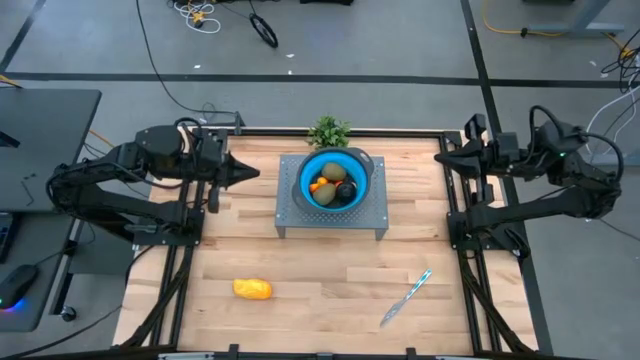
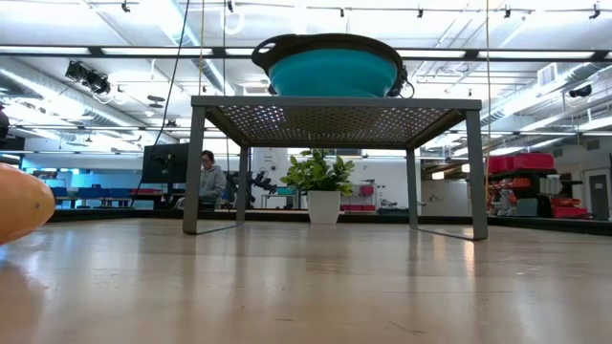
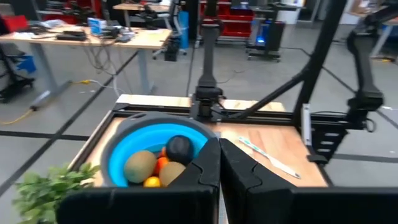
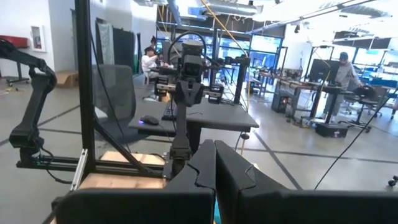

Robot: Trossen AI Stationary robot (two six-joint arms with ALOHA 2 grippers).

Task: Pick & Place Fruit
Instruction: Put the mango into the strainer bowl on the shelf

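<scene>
A blue bowl (image 1: 335, 180) sits on a grey perforated stand (image 1: 290, 222) in the far middle of the table. In it lie two olive-brown ovals (image 3: 140, 165), a near-black round fruit (image 3: 179, 148) and small orange ones (image 3: 163, 165). The larger yellow-orange oblong fruit (image 1: 252, 289) lies alone on the table near the near-left part, and shows at the left edge of the low view (image 2: 19, 203). My left gripper (image 1: 247, 172) hovers shut, left of the bowl. My right gripper (image 1: 447, 158) hovers shut near the table's far right edge.
A silver knife with a light-blue handle (image 1: 405, 298) lies near the near-right part of the table. A green plant (image 1: 328, 131) stands behind the bowl at the far edge. Black frame rails (image 1: 470, 270) run along both sides. Bare wood lies between the oblong fruit and the knife.
</scene>
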